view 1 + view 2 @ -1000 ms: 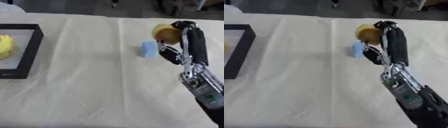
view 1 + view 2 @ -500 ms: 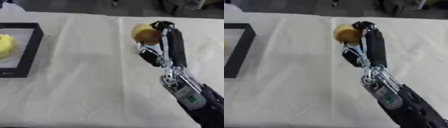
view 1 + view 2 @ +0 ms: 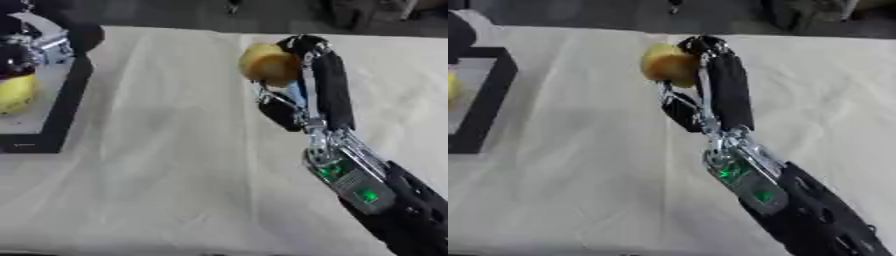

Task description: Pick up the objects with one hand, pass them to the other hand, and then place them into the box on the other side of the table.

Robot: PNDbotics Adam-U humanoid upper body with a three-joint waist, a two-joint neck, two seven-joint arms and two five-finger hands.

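A round yellow-brown fruit (image 3: 269, 64) is held up above the cream tablecloth, with my right hand (image 3: 328, 90) shut on it, fingers curled over its top and right side. The right forearm runs down to the lower right corner. At the far left sits the black-framed box (image 3: 70, 100), and a yellow object (image 3: 13, 92) lies inside it. My left hand (image 3: 31, 47) shows at the upper left over the box's far end, black and silver; its fingers are not clear. A gap of bare cloth separates the two hands.
The cream tablecloth (image 3: 166, 165) spreads between the box and my right arm. The table's far edge runs along the top, with dark floor and furniture legs (image 3: 232, 6) beyond it.
My right hand has carried the fruit to the left, toward the table's middle, and now hides the blue object. My left hand has come into view at the upper left over the box.
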